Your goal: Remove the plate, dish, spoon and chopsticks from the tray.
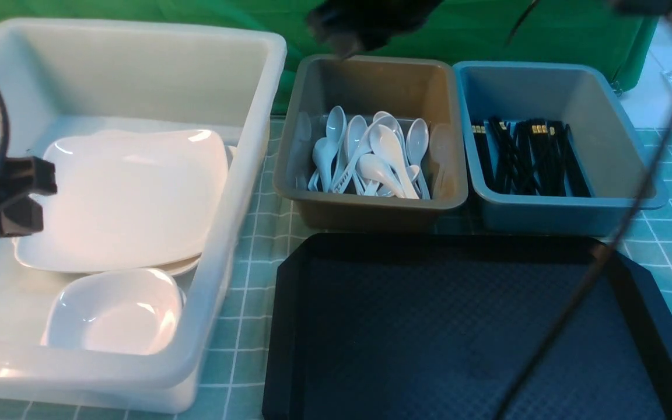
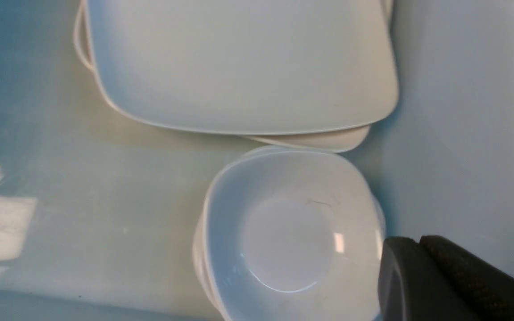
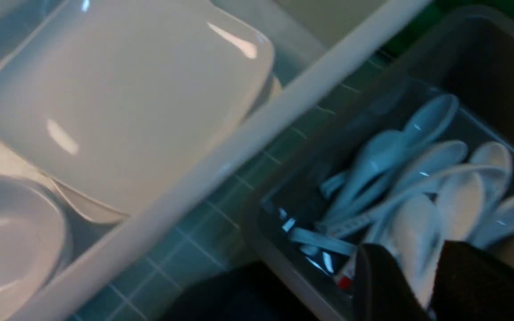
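The black tray [image 1: 458,326] lies bare at the front right. The large white plate [image 1: 132,198] rests on other plates inside the white tub [image 1: 242,175], with a small deep dish [image 1: 117,312] in front of it. Several white spoons [image 1: 371,157] lie in the grey tub [image 1: 371,204] and black chopsticks [image 1: 525,154] in the blue tub [image 1: 616,116]. My left gripper [image 1: 35,198] hovers over the white tub, shut and empty; its wrist view shows it [image 2: 417,240] beside the dish [image 2: 288,236] and plate [image 2: 239,62]. My right gripper [image 1: 342,41] is blurred above the grey tub, jaws apart [image 3: 417,254] over the spoons [image 3: 417,187].
The three tubs stand side by side behind and left of the tray on a green grid mat [image 1: 254,256]. A green backdrop closes the far side. Black cables [image 1: 604,256] hang across the right of the front view.
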You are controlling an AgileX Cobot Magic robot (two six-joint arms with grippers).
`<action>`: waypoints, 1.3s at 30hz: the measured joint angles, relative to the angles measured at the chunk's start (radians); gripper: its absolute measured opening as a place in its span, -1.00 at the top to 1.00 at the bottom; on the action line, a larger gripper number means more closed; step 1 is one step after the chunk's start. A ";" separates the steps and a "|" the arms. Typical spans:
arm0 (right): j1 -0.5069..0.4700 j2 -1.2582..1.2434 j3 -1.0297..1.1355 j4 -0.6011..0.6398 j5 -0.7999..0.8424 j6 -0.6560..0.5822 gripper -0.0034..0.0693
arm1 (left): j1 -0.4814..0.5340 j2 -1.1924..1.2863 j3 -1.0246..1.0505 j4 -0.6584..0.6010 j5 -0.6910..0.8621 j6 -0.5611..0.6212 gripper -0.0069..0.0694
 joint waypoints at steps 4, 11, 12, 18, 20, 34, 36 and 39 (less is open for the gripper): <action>0.000 -0.112 0.022 -0.130 0.022 0.020 0.67 | 0.071 0.145 -0.116 -0.035 0.025 0.008 0.79; -0.001 -0.361 0.255 -0.251 0.022 0.091 0.84 | 0.206 0.395 -0.371 -0.141 0.068 0.084 0.79; -0.001 -0.390 0.291 -0.253 0.022 0.092 0.84 | 0.212 0.421 -0.402 -0.139 0.068 0.085 0.79; -0.001 -0.583 0.536 -0.283 0.020 0.127 0.84 | 0.214 0.707 -0.647 -0.028 -0.010 0.087 0.79; -0.001 -0.623 0.581 -0.294 0.020 0.139 0.84 | 0.214 0.758 -0.689 0.001 -0.030 0.081 0.79; -0.001 -0.876 0.678 -0.400 0.022 0.224 0.85 | 0.214 1.084 -0.838 0.107 -0.168 0.035 0.79; -0.001 -0.900 0.678 -0.402 0.022 0.224 0.85 | 0.214 1.109 -0.840 0.107 -0.206 0.034 0.79; -0.001 -0.915 0.678 -0.406 0.022 0.224 0.85 | 0.214 1.132 -0.843 0.107 -0.239 0.033 0.79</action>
